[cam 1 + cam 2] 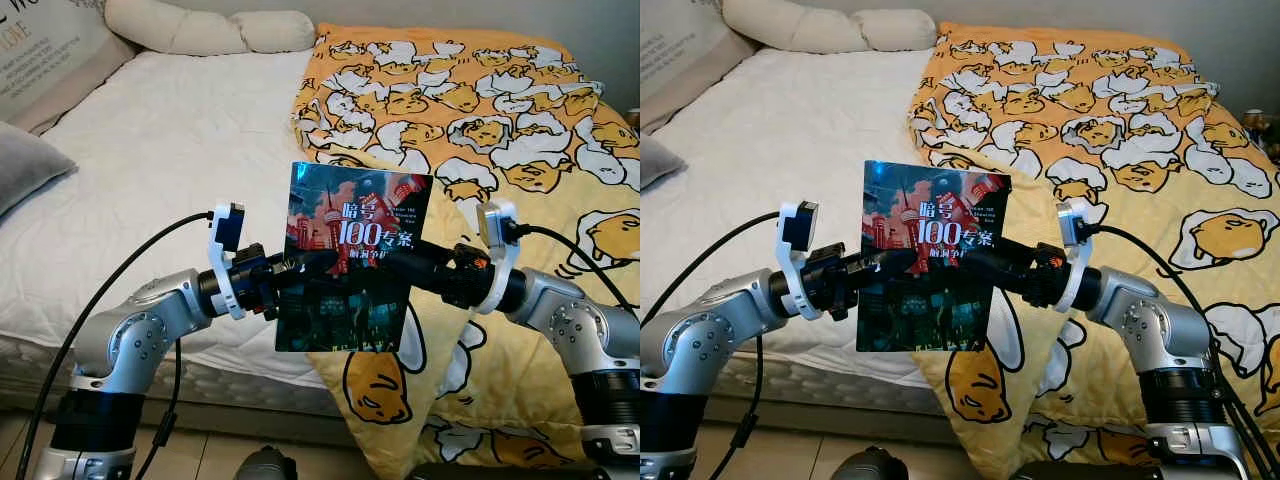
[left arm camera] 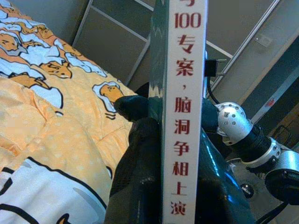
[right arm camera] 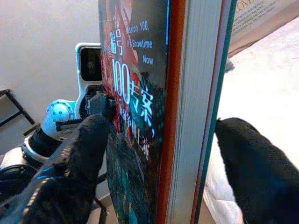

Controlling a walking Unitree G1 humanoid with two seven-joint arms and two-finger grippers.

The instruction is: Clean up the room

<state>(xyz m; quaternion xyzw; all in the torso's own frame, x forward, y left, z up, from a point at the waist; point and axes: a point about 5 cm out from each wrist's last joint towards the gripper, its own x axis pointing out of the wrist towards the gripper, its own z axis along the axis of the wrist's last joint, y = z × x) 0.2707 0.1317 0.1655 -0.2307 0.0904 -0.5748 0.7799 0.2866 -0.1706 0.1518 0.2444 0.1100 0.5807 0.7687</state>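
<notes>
Book [image 1: 352, 262], upright, cover facing camera (Chinese title, "100"): left gripper [image 1: 292, 275] clamped on one edge, right gripper [image 1: 412, 262] open around the opposite edge, above bed [image 1: 170, 150] with egg-print duvet [image 1: 500, 120].

Held upright between both arms, blocking the middle ahead: a book [image 1: 352, 262], pinched from one side by left gripper [image 1: 283, 283], right gripper [image 1: 412, 262] open around the other, 1 finger in front of the cover and 1 behind. Beyond it, open white mattress [image 1: 170, 150] on the left half of the bed, free to reach over. Heaped on the right half, spilling over the edge: yellow quilt [image 1: 480, 110]. Along the head end: pillows [image 1: 205, 28]. At far left: grey cushion [image 1: 25, 165].
</notes>
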